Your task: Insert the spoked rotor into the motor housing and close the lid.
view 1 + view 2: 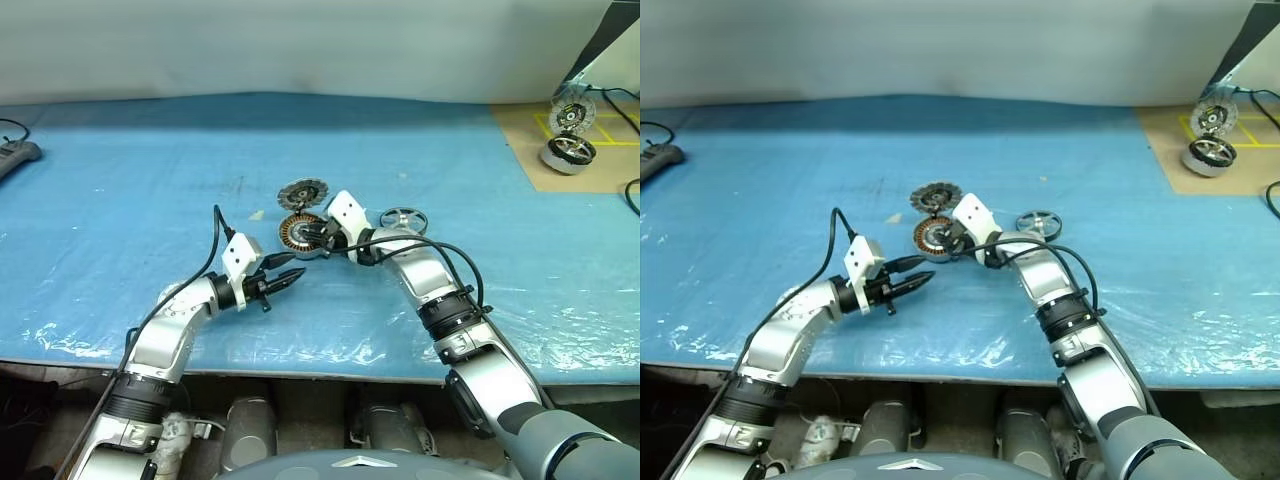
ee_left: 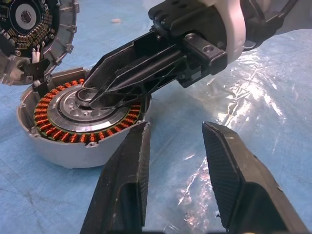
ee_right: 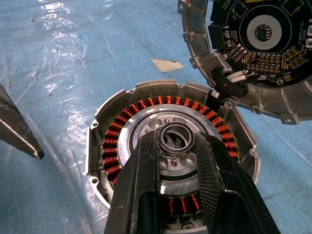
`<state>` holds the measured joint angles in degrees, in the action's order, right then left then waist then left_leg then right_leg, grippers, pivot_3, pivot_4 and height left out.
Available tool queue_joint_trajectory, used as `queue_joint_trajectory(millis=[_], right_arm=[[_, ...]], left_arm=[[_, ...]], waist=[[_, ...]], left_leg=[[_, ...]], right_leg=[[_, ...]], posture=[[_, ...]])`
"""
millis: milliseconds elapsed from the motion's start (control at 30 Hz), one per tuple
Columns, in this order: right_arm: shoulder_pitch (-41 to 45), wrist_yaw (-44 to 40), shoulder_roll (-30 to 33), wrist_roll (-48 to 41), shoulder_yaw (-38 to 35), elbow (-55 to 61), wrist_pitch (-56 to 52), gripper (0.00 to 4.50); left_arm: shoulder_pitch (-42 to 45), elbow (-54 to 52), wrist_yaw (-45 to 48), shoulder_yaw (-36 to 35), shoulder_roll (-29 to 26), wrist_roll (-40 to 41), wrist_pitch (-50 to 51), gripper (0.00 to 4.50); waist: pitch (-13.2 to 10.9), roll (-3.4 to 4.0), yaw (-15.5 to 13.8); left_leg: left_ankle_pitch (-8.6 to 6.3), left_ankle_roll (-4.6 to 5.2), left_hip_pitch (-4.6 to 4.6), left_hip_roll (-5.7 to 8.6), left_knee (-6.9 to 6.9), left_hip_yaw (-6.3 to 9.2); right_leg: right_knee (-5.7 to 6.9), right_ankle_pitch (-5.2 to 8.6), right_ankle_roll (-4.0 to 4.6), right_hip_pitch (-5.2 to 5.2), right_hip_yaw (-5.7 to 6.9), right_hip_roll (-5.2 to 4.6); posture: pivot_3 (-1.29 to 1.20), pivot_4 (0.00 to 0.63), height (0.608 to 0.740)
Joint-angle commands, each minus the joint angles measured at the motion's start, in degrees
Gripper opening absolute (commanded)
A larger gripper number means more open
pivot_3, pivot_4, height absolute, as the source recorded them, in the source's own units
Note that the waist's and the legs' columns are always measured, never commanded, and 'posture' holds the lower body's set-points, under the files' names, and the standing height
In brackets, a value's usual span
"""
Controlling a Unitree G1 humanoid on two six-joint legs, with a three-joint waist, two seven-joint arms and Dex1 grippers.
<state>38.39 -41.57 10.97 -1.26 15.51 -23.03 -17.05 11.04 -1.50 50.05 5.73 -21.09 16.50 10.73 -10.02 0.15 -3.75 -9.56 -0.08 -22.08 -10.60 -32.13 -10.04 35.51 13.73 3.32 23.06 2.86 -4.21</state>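
Note:
The motor housing, a round silver cup with copper windings, sits mid-table on the blue mat. Behind it and touching its rim, the lid is tilted up, its dark circuit face showing, with wires running to the housing. My right gripper reaches into the housing from the right, its two fingers closed on either side of the centre hub ring. My left gripper hovers just in front of the housing, open and empty. The spoked rotor lies flat on the mat behind my right wrist.
A brown board at the far right back carries a like motor and a finned disc. A dark device lies at the far left edge. A small white scrap lies left of the housing.

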Motion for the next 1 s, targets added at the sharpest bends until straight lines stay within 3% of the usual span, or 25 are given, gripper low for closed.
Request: queue_joint_trajectory(millis=[33,233,633,733,933,1000], right_arm=[[-0.75,-1.07,0.02,1.08,1.64,0.22,0.13,0.65],[-1.05,-1.26,-0.31,0.96,1.74,0.67,-0.51,2.72],[0.74,-3.26,-0.92,-7.74,-5.47,8.75,-6.22,2.72],[1.74,-1.80,-2.19,-7.99,-6.00,7.90,-6.15,2.10],[1.66,1.29,-3.70,-4.64,-3.99,1.99,-3.38,0.02],[1.49,1.13,-4.65,-6.23,-4.96,1.10,-5.08,0.02]], left_arm=[[-0.30,-2.97,-0.04,-0.26,-0.72,0.86,0.48,1.79],[0.59,-0.28,0.60,-0.86,-1.09,0.88,-0.64,1.79],[0.95,4.43,2.09,-0.89,-1.27,0.49,-4.07,1.79],[1.17,5.60,2.49,-0.84,-1.21,0.36,-4.88,1.79],[1.89,8.27,3.49,-1.00,-1.28,0.34,-6.70,1.79],[1.95,9.07,3.86,-1.07,-1.29,0.38,-7.30,1.79]], waist=[[0.00,0.00,0.00],[0.00,0.00,-0.04],[0.00,0.00,-0.09],[0.00,0.00,0.01],[0.00,0.00,-0.05],[0.00,0.00,-0.04]], left_leg=[[0.00,0.00,0.00,0.00,0.00,0.00],[-0.01,0.01,0.01,0.00,-0.01,0.00],[0.00,0.01,-0.03,0.00,-0.01,0.00],[-0.01,0.01,-0.02,0.00,0.00,0.00],[0.00,-0.01,-0.02,0.00,0.00,0.00],[0.01,-0.03,-0.04,0.00,0.01,0.00]], right_leg=[[0.00,0.00,0.00,0.00,0.00,0.00],[0.01,0.00,0.00,-0.02,0.00,0.00],[0.00,0.00,0.00,0.01,0.00,0.00],[0.00,0.00,0.00,0.02,0.00,0.00],[0.00,0.00,0.00,0.02,0.00,0.00],[-0.02,0.00,0.00,0.02,0.00,0.00]], posture=[[0.00,0.150,0.740],[0.00,0.150,0.740],[0.00,0.150,0.740],[0.00,0.150,0.740],[0.00,0.150,0.740],[0.00,0.150,0.740]])
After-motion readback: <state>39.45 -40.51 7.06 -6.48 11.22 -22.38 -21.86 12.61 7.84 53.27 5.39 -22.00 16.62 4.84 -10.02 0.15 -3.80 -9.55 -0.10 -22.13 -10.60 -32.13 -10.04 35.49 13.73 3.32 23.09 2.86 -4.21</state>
